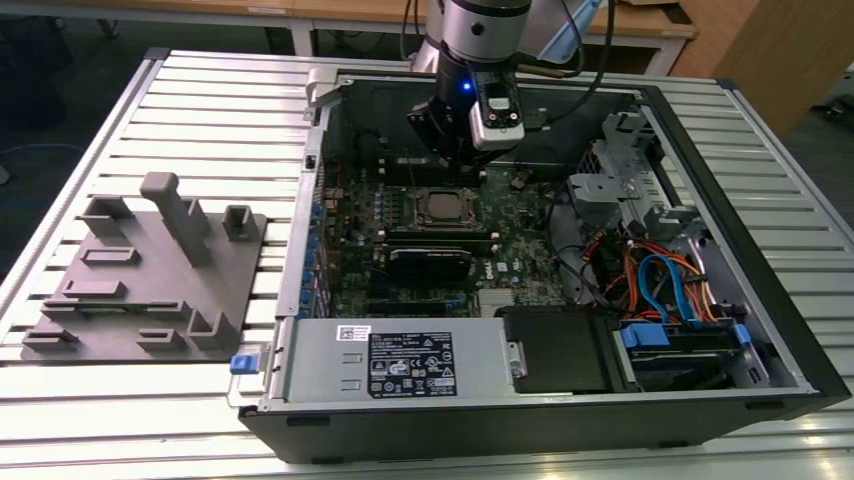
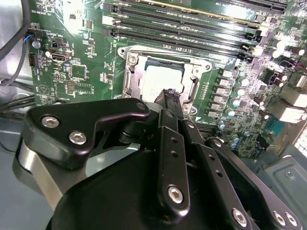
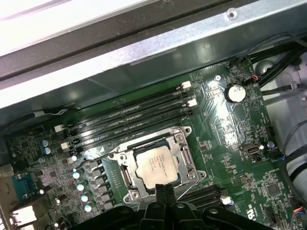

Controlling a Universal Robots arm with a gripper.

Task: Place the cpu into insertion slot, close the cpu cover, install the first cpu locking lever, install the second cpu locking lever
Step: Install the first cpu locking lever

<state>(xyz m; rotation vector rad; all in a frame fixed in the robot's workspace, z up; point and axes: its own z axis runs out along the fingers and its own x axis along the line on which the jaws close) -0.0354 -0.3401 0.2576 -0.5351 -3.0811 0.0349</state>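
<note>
The cpu (image 3: 154,165) lies flat in the insertion slot (image 1: 441,207) on the green motherboard, its silver-grey top showing in both wrist views (image 2: 160,80). The cpu cover (image 3: 186,154), a silver frame, lies down around the chip (image 2: 128,81). Thin wire locking levers run along the socket's sides (image 3: 191,183); whether they are latched I cannot tell. My gripper (image 3: 163,190) hovers just above one edge of the socket, shut with nothing between its fingers (image 2: 169,96). In the exterior view the gripper (image 1: 454,150) hangs inside the open computer case, behind the socket.
Long black memory slots (image 3: 129,117) run beside the socket. A black card (image 1: 430,262) sits in front of it, and the case wall (image 3: 144,52) stands close behind. Cables and drive bays (image 1: 667,290) crowd the exterior view's right. A grey fixture (image 1: 147,270) stands on the table.
</note>
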